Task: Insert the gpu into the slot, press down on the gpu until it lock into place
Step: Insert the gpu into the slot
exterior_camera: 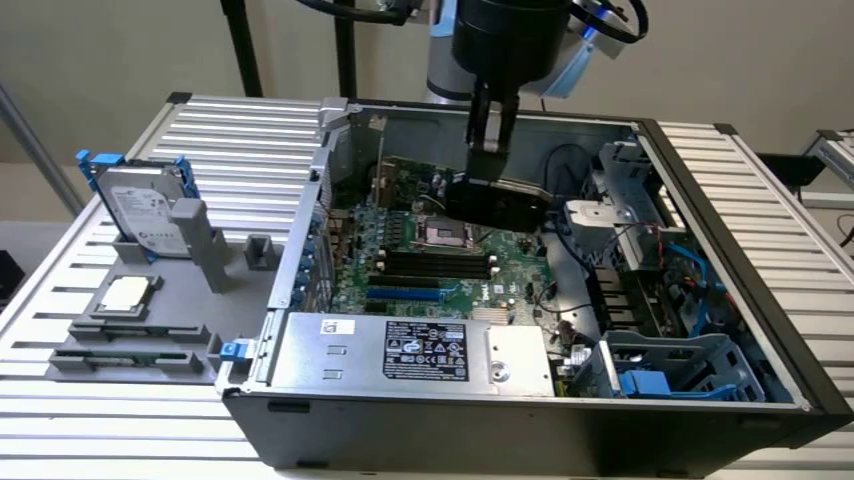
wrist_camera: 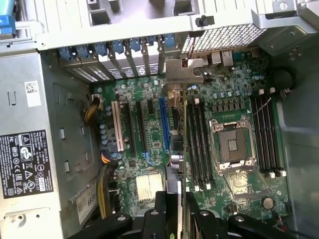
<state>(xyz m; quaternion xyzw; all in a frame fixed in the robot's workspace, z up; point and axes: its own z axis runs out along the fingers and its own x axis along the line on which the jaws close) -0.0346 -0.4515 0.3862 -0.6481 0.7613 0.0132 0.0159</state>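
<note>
The gpu [exterior_camera: 497,203] is a flat black card hanging tilted above the motherboard inside the open computer case [exterior_camera: 747,330]. My gripper [exterior_camera: 487,145] comes down from above and is shut on its upper edge. The bright-blue slot [exterior_camera: 404,295] lies on the board below, nearer the power-supply box, apart from the card. In the wrist view the gpu [wrist_camera: 185,74] appears edge-on with its silver bracket toward the rear panel. My gripper [wrist_camera: 177,219] holds the card between its black fingers [wrist_camera: 154,216]. The blue slot [wrist_camera: 164,124] runs parallel to the card, below it and off to one side.
A silver labelled power-supply box [exterior_camera: 414,350] sits in front of the slot. The square CPU socket [exterior_camera: 441,235] and black memory slots [exterior_camera: 434,265] lie under the card. Cables and a blue drive cage [exterior_camera: 667,370] fill the exterior view's right. A hard drive [exterior_camera: 140,215] stands outside the case.
</note>
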